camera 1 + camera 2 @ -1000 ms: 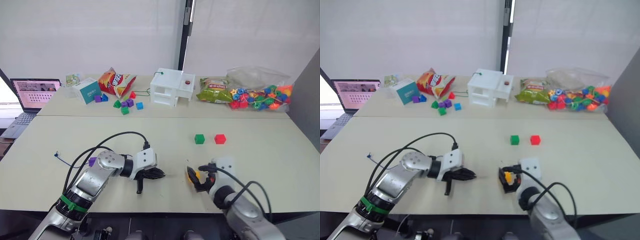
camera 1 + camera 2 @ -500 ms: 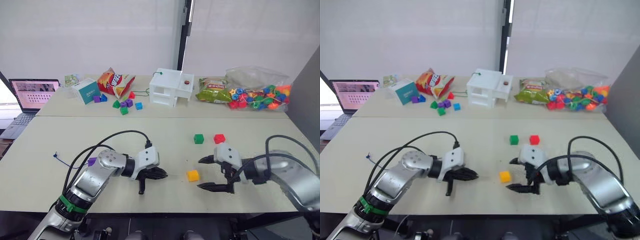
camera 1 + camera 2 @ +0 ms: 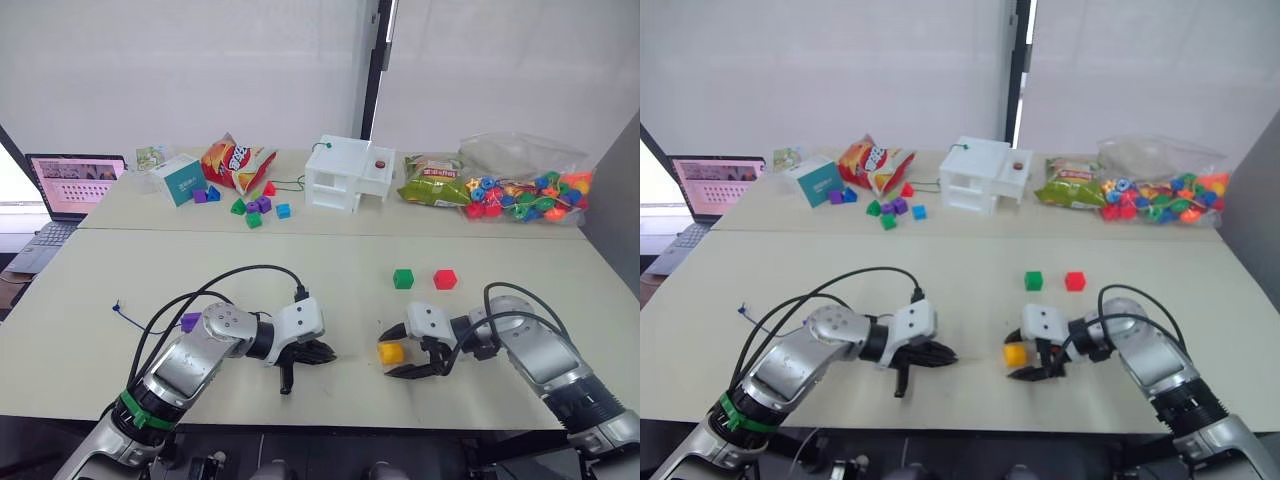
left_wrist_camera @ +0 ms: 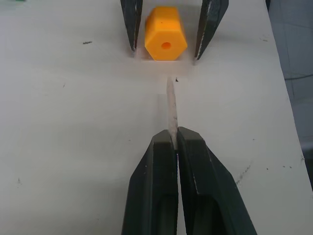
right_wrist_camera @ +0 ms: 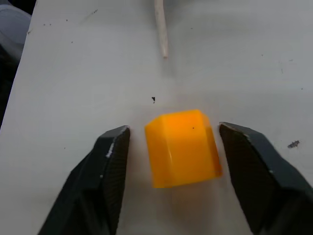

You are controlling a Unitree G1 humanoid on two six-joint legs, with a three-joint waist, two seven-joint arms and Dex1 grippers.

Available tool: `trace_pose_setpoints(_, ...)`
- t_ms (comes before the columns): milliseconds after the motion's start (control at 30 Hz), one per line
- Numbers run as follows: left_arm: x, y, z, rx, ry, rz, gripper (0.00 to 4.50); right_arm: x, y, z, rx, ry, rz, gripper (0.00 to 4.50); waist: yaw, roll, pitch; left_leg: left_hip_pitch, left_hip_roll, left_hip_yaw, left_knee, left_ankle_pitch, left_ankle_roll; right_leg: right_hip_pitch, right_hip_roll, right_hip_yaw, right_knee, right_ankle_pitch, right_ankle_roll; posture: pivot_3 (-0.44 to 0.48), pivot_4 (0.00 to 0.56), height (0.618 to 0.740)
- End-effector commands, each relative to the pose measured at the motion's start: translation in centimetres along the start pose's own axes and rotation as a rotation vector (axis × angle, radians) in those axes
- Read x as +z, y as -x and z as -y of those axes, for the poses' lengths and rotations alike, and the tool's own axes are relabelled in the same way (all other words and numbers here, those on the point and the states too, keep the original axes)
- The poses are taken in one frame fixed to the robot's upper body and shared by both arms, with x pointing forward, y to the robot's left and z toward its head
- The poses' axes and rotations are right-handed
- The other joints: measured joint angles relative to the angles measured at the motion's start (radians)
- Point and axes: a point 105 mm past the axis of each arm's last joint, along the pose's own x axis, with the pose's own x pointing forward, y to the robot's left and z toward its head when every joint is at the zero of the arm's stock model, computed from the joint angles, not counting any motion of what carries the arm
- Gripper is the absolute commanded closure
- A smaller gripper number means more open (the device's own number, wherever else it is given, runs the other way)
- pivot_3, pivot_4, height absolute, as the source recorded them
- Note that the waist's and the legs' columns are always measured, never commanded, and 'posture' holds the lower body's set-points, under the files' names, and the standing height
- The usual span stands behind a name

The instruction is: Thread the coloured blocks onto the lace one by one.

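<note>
A yellow block (image 3: 390, 352) lies on the table with its hole facing my left gripper. My right gripper (image 3: 385, 354) is open, one finger on each side of the block and neither touching it (image 5: 183, 147). My left gripper (image 3: 325, 352) is shut on the lace just behind its pale stiff tip (image 4: 170, 105). That tip points at the block's hole (image 4: 166, 45) from a short gap. The lace's dark blue knotted end (image 3: 117, 308) lies far to the left. A purple block (image 3: 190, 322) sits by my left arm. Further back are a green block (image 3: 403, 278) and a red block (image 3: 445, 279).
Along the back stand a laptop (image 3: 65, 185), a teal box (image 3: 182, 180), a snack bag (image 3: 232, 160), mixed small blocks (image 3: 255, 208), a white drawer unit (image 3: 347, 185), a green snack bag (image 3: 430, 185) and a clear bag of beads (image 3: 525, 190).
One second ago the yellow block was between my right gripper's fingers; then it lay on the table with the gripper open to its right. Now the open fingers straddle it. My left gripper has barely moved.
</note>
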Motion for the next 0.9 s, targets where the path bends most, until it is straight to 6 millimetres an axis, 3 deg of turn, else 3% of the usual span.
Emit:
trace_pose_setpoints(33,1.3,-0.1,0.0,0.004,-0.042,0.014,4.50,0.2,0.8,0.6,-0.055,0.022,0.006,2.88,0.001,0.000,0.000,0.000,0.000,0.000,0.000,0.000,0.000,0.000,0.000,0.000,0.000,0.000,0.000,0.000,0.150,0.740)
trace_pose_setpoints(67,1.4,-0.2,-0.1,0.003,-0.045,0.011,4.50,0.2,0.7,0.5,-0.057,0.017,0.010,3.18,0.001,0.000,0.000,0.000,0.000,0.000,0.000,0.000,0.000,0.000,0.000,0.000,0.000,0.000,0.000,0.000,0.150,0.740)
trace_pose_setpoints(900,2.2,-1.9,-0.5,-0.013,-0.080,-0.011,4.50,1.2,-0.5,-1.0,-0.044,0.010,-0.014,3.18,0.002,0.000,0.000,0.000,0.000,0.000,0.000,0.000,0.000,0.000,0.001,0.000,0.001,0.000,0.000,0.000,0.150,0.740)
